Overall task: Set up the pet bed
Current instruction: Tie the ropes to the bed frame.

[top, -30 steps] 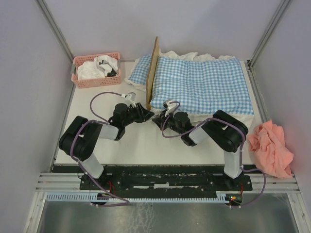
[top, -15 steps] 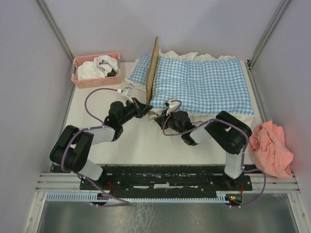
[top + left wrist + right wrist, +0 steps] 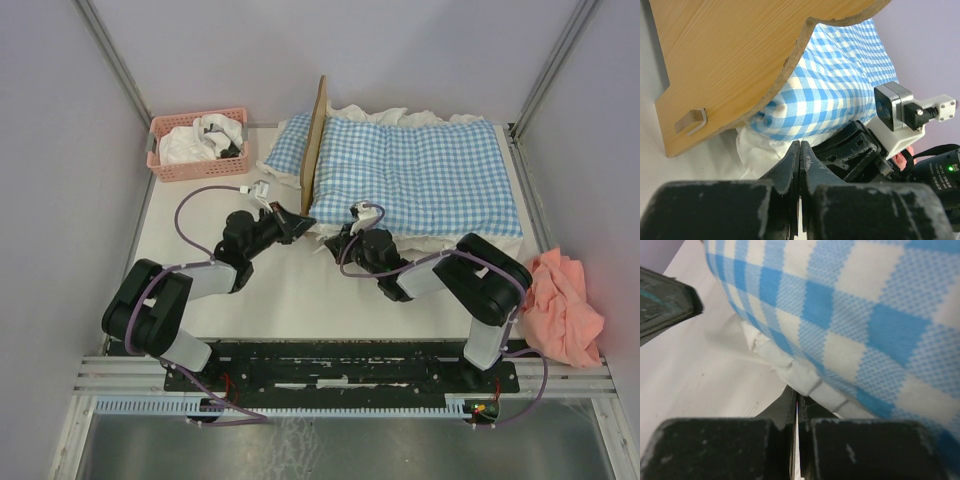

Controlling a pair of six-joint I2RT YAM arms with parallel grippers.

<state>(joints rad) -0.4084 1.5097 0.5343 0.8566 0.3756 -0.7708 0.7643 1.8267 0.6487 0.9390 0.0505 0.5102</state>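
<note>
At the far left sits a pink basket. The left gripper, jaws pressed together on nothing I can make out, lies just beside the pet bed. The bed stands mid-table at the back, headboard upright, frame buried under gingham bedding. The right gripper, likewise closed, noses the bedding's white ruffle (pinching it or not, I cannot tell). The wood looks stiff, light and apt to slide, so the headboard's edge seems the surest hold.

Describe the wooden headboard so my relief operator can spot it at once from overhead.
Find the big blue-white gingham bedding on the far half of the table. At its left edge a thin light-wood headboard stands on edge, with a small gingham pillow on its other side. It is the only wooden thing; its neighbours are soft fabric.
</note>
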